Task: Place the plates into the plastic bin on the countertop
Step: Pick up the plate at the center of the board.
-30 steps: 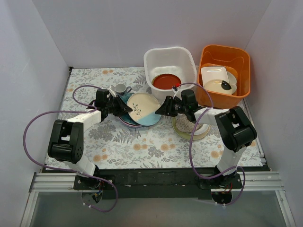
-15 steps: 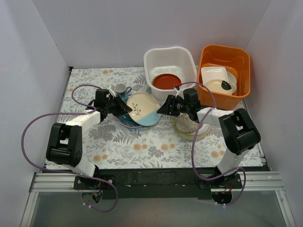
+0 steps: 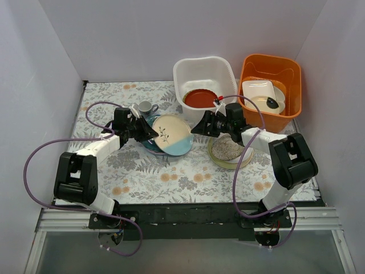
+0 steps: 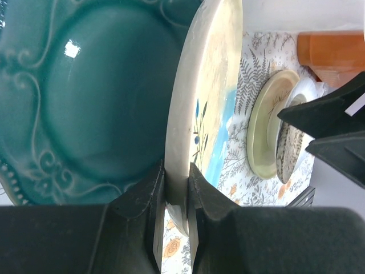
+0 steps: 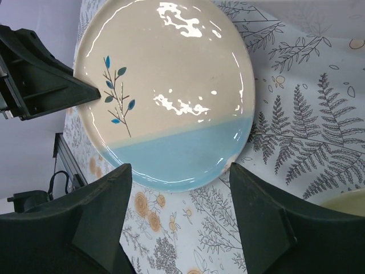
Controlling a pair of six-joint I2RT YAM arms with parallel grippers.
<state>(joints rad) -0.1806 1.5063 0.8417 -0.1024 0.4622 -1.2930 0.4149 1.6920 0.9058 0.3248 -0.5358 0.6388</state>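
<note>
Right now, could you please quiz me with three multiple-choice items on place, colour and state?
1. How is the right tool? A) open B) shut C) out of view
2. Which colour bands the cream plate held by the left tool? A) pink B) yellow C) blue
3. Where is the red plate? A) in the right tool B) in the plastic bin C) under the cream plate

1 A: its wrist view shows both halves spread, gripping nothing.
2 C: a blue band crosses its face.
3 B: it lies on the bin's floor.
</note>
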